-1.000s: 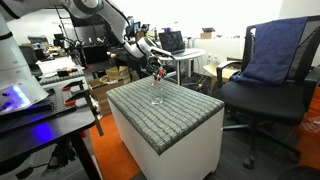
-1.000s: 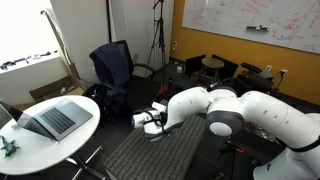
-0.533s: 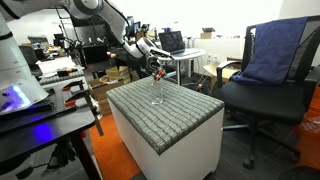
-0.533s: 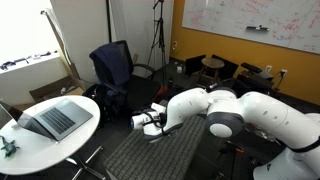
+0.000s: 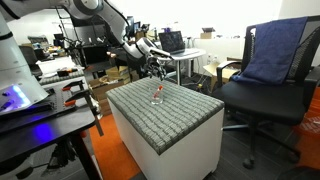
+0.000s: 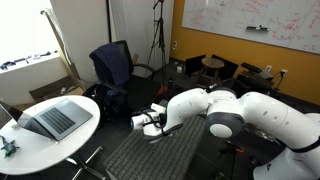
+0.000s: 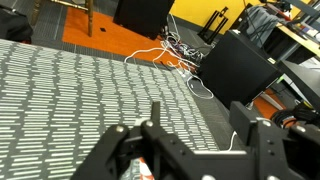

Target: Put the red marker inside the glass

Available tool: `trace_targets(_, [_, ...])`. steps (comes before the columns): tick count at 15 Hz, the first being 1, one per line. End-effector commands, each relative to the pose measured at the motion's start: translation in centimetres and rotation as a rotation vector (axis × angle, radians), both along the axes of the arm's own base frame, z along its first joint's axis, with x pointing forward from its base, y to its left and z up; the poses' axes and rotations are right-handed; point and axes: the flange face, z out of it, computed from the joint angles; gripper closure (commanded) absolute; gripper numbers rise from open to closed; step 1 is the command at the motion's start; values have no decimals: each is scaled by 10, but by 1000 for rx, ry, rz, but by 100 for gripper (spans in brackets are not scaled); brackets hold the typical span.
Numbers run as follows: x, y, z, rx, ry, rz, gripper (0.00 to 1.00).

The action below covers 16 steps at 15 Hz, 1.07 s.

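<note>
In an exterior view, the red marker (image 5: 159, 91) stands in the glass (image 5: 157, 98) on the tabletop (image 5: 185, 118), its long axis steep and its top toward your claw (image 5: 157, 68). In the opposite exterior view the marker cannot be made out. In the wrist view the jaws are spread and hold nothing. Risk: lifting off carelessly could clip the marker and topple the glass.

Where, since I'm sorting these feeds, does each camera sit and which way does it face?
Exterior view: off a corner of the white table with grey woven top, facing office desks; black claw hangs above the red marker.
Exterior view: beside the big white robot arm, which fills the foreground, facing a round white table with laptop.
Wrist view: looks down over the woven top; claw fingers show.
Both exterior views share the blue-draped office chair.
</note>
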Motion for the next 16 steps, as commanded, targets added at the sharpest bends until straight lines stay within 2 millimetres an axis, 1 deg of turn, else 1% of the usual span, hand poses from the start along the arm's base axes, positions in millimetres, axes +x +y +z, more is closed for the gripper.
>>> trace_targets(1, [5,1,7,-7,-4,-3,0])
trace_targets(4, [7,-2,15,-16,-18,-12,0])
trace_targets(6, [10,-6,25,-18,-41,-21,0])
trace_targets(9, [15,-15,46,-15,-78,-41,0])
trace_targets(16, [25,-35,104,-11,-179,-78,0])
